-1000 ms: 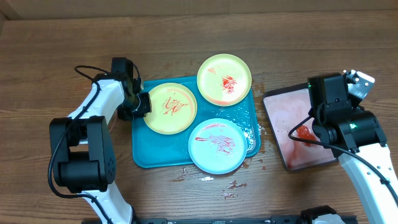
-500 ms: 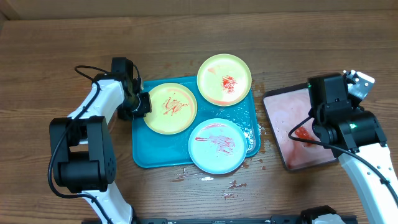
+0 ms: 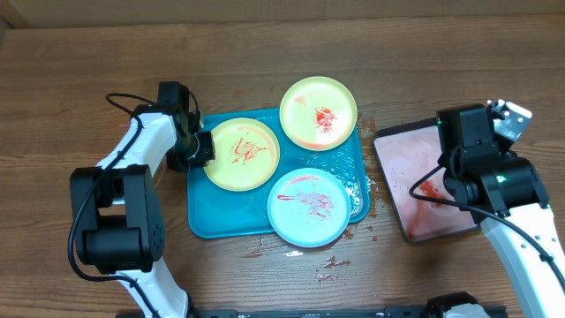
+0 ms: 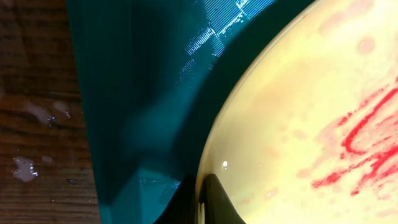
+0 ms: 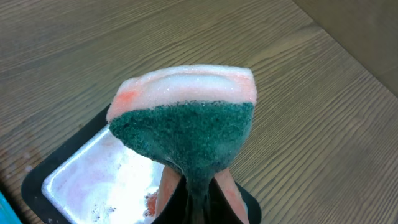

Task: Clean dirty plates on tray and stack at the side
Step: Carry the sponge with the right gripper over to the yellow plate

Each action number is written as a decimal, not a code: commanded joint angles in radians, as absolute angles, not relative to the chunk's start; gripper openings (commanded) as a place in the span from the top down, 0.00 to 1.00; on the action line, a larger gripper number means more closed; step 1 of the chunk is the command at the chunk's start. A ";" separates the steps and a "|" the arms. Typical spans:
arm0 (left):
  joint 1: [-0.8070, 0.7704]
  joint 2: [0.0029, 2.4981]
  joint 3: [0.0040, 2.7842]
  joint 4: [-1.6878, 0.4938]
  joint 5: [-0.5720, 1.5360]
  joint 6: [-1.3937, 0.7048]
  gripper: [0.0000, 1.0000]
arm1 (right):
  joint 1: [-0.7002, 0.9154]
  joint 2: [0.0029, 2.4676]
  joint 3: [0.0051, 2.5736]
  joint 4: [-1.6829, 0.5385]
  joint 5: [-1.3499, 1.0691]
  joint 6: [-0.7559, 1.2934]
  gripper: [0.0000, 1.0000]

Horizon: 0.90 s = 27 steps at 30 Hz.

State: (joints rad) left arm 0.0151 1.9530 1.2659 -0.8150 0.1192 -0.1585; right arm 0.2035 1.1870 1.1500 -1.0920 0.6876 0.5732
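My left pincer [image 3: 203, 148] grips the yellow-green plate [image 3: 243, 155] at the tray's [image 3: 207, 216] left edge. My right pincer [image 5: 196, 198], holding the sponge [image 5: 186, 127], is beyond the right edge.

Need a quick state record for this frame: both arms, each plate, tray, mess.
left pincer: shut on the rim of the left yellow-green plate, which lies on the teal tray
right pincer: shut on sponge, above the black-rimmed tray
far yellow-green plate: over the tray's far right corner, smeared red
blue plate: overhangs the tray's near edge, smeared red
stacked at side: none yet
table: sauce spots in front of the tray
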 commanded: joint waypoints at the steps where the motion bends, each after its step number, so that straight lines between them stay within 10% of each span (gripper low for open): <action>1: 0.018 1.988 1.246 -0.833 0.079 -0.165 0.96 | 0.208 1.184 1.166 -1.087 0.705 0.581 0.96; 27: 0.018 1.988 1.246 -0.833 0.079 -0.165 0.96 | 0.208 1.185 1.166 -1.084 0.685 0.581 0.96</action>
State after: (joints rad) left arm 0.0151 1.9530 1.2659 -0.8154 0.1192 -0.1585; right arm 0.2035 1.1870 1.1500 -1.0924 0.6868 0.5732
